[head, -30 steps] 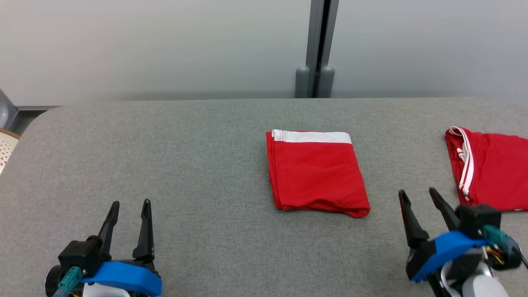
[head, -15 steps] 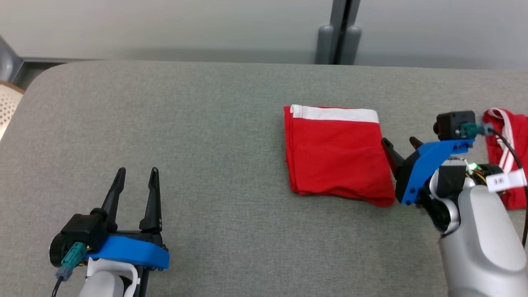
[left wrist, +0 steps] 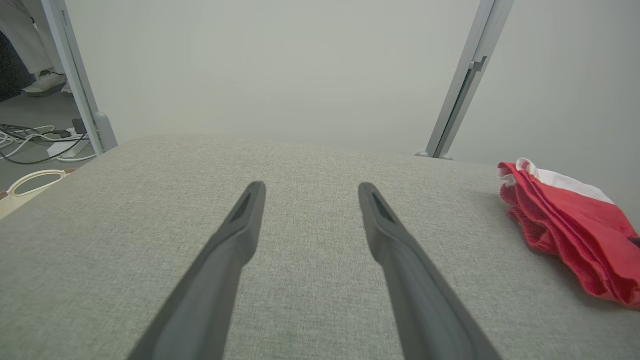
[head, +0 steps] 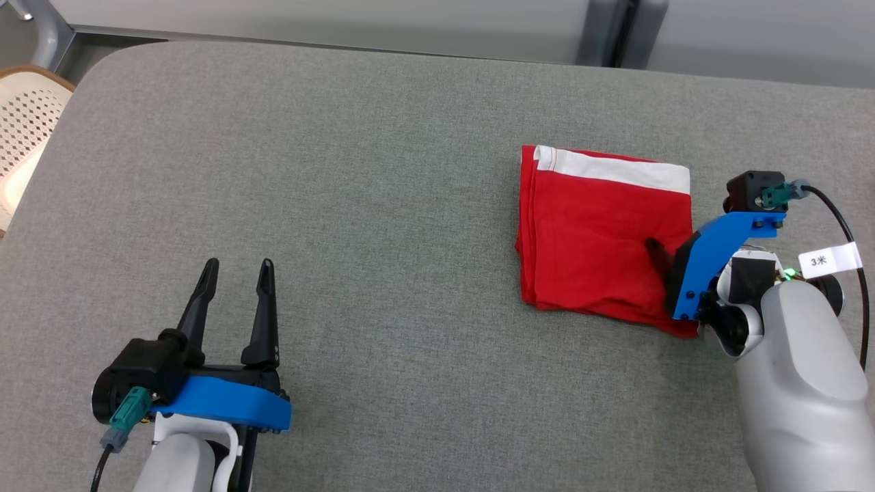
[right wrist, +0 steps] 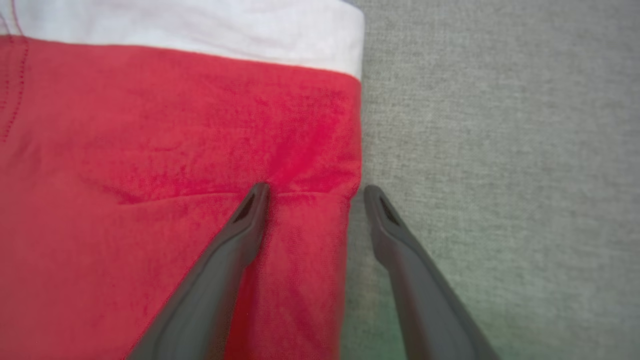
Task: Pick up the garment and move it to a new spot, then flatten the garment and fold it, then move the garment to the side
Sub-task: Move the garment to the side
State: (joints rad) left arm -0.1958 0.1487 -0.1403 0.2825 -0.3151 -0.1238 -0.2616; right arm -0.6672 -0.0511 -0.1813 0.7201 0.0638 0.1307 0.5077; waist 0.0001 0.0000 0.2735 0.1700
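Folded garment (head: 601, 239) at 2 o'clock on counter (head: 355, 205). Right jaws wide, straddling its 3 o'clock edge: one finger (right wrist: 245, 220) on cloth, other over counter. Pinch all layers, drag flat. Left jaws wide, idle, 7 o'clock.

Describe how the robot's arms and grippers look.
The left gripper and right gripper each have two long tapering dark fingers on a blue bracket carrying a black block with a teal plug. Pale grey forearms. The right cable bears a white tag.
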